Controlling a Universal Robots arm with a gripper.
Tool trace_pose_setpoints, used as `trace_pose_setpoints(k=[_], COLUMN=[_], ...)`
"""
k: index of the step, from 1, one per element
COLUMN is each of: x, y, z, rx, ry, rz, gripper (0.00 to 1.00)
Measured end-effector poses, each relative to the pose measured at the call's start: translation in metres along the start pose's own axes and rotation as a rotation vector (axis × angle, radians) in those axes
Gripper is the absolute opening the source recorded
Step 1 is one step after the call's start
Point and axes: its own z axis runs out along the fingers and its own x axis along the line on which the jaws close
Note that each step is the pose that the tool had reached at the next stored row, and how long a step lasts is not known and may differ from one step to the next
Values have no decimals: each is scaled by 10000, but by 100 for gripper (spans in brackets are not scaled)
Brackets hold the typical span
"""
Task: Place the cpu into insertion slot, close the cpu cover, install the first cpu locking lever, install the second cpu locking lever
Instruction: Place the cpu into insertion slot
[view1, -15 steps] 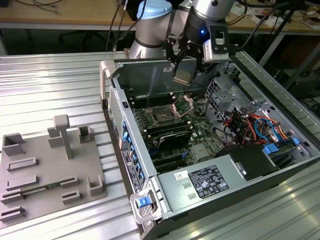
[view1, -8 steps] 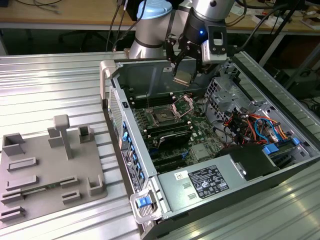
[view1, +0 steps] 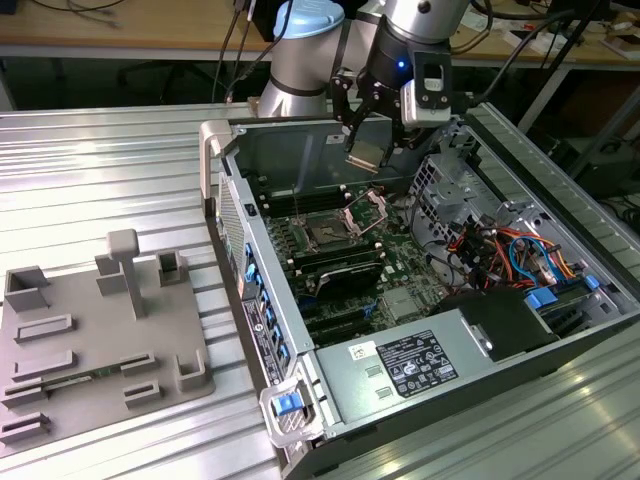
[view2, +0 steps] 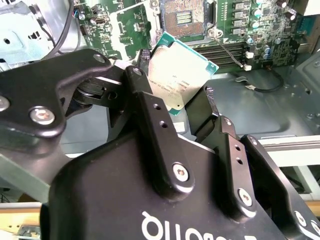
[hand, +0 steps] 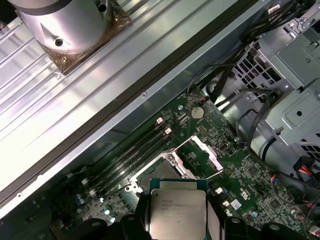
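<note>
Holding the cpu clamped in gripper jaws near insertion slot (cpu cover up); any tilt risks bent pins.

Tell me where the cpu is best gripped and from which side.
By its two opposite thin edges, coming from the side of its flat metal top. The cpu is a thin flat square, so probably only the edges give purchase. The gripper is shut on it that way, with the top face left uncovered.
</note>
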Motion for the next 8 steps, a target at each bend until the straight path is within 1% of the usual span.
trace_pose_setpoints(k=[8], x=[0], y=[0], z=[6], rx=[-6], ry=[-25], rz=[282], gripper=[55])
